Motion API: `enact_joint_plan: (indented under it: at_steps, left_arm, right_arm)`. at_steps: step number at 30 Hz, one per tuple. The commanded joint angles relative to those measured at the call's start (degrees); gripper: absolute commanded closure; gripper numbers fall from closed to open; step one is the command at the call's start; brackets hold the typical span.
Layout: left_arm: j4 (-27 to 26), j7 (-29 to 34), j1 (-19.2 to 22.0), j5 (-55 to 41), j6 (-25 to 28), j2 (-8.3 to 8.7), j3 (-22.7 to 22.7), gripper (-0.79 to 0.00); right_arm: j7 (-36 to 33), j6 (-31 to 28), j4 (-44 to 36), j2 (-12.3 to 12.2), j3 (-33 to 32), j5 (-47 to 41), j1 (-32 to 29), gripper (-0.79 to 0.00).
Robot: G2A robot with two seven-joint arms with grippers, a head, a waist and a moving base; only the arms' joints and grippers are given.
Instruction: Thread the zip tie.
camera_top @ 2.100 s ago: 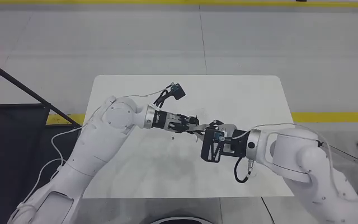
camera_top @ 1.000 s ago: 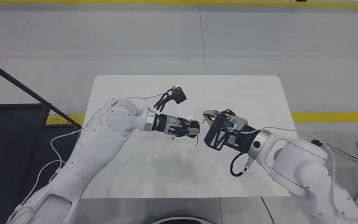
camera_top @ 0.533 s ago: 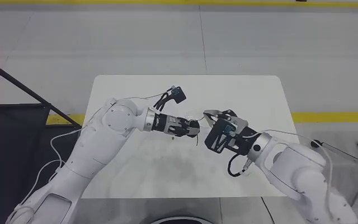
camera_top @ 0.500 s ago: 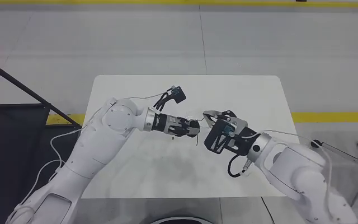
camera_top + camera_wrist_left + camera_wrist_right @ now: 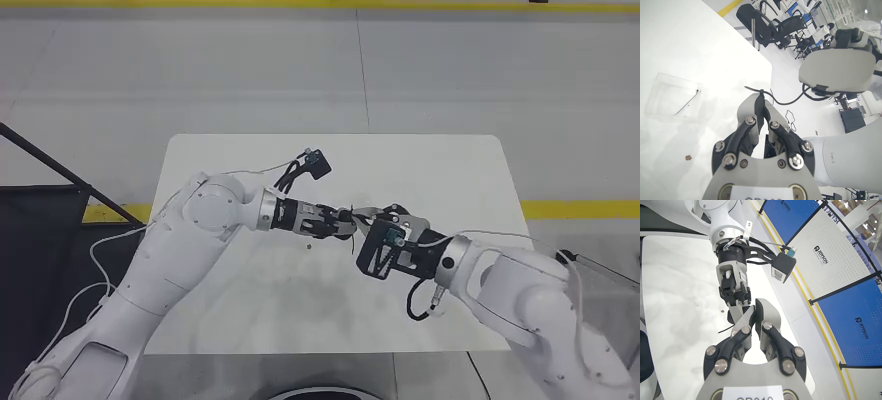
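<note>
My left gripper [image 5: 762,98] is shut on a black zip tie [image 5: 753,89], whose head and short end stick out past the fingertips. In the top view the left gripper [image 5: 344,217] hovers over the middle of the white table [image 5: 440,165], tip to tip with the right gripper [image 5: 366,214]. The right gripper [image 5: 755,310] has its pads pressed together right beside the left gripper [image 5: 734,310]. A thin tail of the zip tie [image 5: 726,329] pokes out from behind one right finger. Whether the tie runs between the right pads is hidden.
A clear plastic sheet [image 5: 674,98] lies flat on the table with a second zip tie [image 5: 686,105] on it. A small brown crumb [image 5: 688,157] sits nearby. Office chairs [image 5: 770,34] stand beyond the table's edge.
The right gripper, which had drawn away to the right a second ago, has come back left to the left gripper's tips. The left gripper has kept its hold and barely shifted.
</note>
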State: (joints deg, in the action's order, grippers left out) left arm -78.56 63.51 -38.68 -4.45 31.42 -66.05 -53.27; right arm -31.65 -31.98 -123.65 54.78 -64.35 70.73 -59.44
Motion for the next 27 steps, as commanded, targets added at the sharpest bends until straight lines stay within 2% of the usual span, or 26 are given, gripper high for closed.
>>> enact_joint_plan:
  at_steps: [1,11,16,19,22,27]
  left_arm:
    - [0.2,-0.4,0.1,0.1,0.1,-0.01,0.0,0.000]
    - [0.9,-3.0,0.3,0.6,0.3,0.02,-0.4,0.000]
    - [1.1,-4.5,0.4,1.1,0.3,-0.02,-0.5,0.000]
    - [1.1,-5.8,0.4,2.2,0.5,-0.02,-0.7,0.000]
    - [0.7,-7.3,0.1,3.6,1.0,-0.01,-0.8,0.000]
    - [0.1,-8.5,-0.3,3.9,3.1,0.03,-1.0,0.000]
  right_arm:
    - [0.1,-0.3,0.7,0.1,-0.5,-1.8,0.3,-0.785]
    - [1.0,-2.3,2.9,-0.5,-7.5,-14.0,-2.0,-0.785]
    - [1.6,-6.4,5.1,-1.0,-11.5,-27.1,-4.5,-0.785]
    - [-2.3,-7.3,7.8,-1.5,-12.7,-36.3,-5.9,-0.785]
    - [-10.7,-4.9,9.5,-1.9,-12.6,-43.3,-5.7,-0.785]
    - [-10.7,-4.9,9.5,-1.9,-12.6,-43.3,-5.7,-0.785]
